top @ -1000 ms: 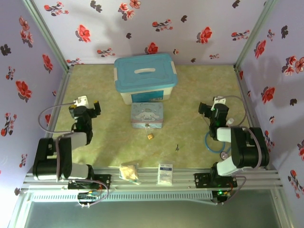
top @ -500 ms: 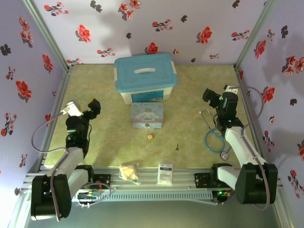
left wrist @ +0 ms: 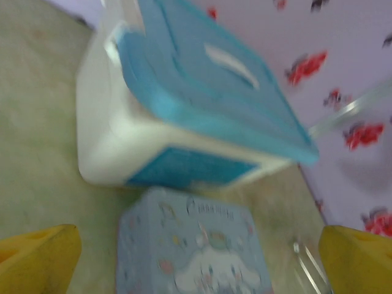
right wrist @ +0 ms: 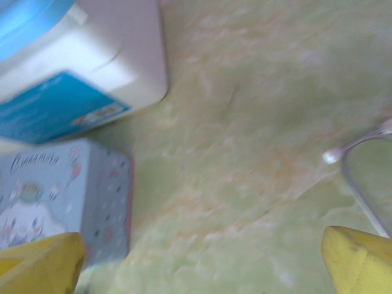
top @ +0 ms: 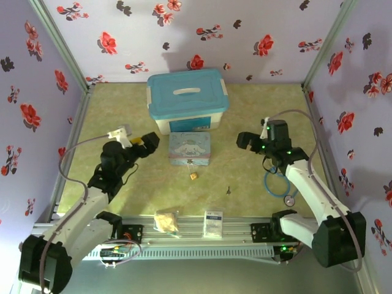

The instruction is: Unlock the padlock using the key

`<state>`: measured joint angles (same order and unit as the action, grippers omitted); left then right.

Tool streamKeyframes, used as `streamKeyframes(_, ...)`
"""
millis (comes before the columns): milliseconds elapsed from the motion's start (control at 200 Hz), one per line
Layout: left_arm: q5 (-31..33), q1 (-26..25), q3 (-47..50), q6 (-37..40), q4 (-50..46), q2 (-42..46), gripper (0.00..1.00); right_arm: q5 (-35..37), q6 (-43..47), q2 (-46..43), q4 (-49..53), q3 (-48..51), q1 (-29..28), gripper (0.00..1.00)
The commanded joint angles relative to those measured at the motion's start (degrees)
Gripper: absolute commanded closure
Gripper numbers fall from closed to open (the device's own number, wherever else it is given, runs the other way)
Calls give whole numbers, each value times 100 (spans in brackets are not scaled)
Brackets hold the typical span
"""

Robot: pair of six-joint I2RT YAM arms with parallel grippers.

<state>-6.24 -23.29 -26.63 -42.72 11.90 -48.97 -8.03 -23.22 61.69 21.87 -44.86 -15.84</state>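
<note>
Standing just behind padlock [top: 193, 176]: cartoon tin [top: 190, 148], then blue-lidded box [top: 187, 98]; key [top: 228, 190] apart

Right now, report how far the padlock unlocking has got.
Done: nothing yet. The padlock lies just in front of the cartoon tin, with the key apart to its right; neither is touched.
In hand: the left fingers and right fingers are open and empty, either side of the tin.
Left: grasp the key, steady the padlock, insert, turn.
</note>
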Motion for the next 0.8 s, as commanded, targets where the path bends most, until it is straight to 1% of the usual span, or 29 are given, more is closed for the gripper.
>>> streamKeyframes(0,135,-390,-424,51,-1726,61,0,340,-489,76,551,29,-351,4)
streamKeyframes(50,114,-537,-354,48,-1877,115,0,377,-680,215,412,63,-617,7)
streamKeyframes(90,111,-690,-271,83,-1878,157,0,628,-696,312,422,54,-942,8)
streamKeyframes(120,114,-800,-184,93,-1813,186,0,931,-668,373,486,54,-1204,8)
streamKeyframes(205,183,-1129,126,-23,-1250,214,0,1919,-760,389,640,172,-2051,6)
streamKeyframes(245,238,-1236,192,-167,-1095,196,0,2168,-926,369,593,293,-2374,6)
streamKeyframes(340,273,-1497,106,-320,-991,20,0,2186,-1451,327,414,616,-2718,6)
streamKeyframes(410,418,-1794,-1,-342,-1027,-141,0,2104,-1699,345,378,803,-2903,8)
streamKeyframes(500,722,-2272,-28,-300,-838,-343,0,2346,-1853,301,424,969,-3290,8)
streamKeyframes(575,873,-2463,-142,-173,-813,-566,0,2438,-2101,240,488,1111,-3468,9)
streamKeyframes(620,886,-2499,-288,-152,-935,-716,0,2416,-2313,220,524,1202,-3545,11)
streamKeyframes(680,880,-2619,-448,-69,-1007,-873,0,2362,-2537,186,457,1369,-3695,18)
streamKeyframes(750,892,-2803,-494,-57,-817,-999,0,2398,-2819,142,331,1571,-3931,25)
streamKeyframes(795,893,-2876,-455,-125,-625,-1075,0,2490,-2973,141,249,1664,-4093,27)
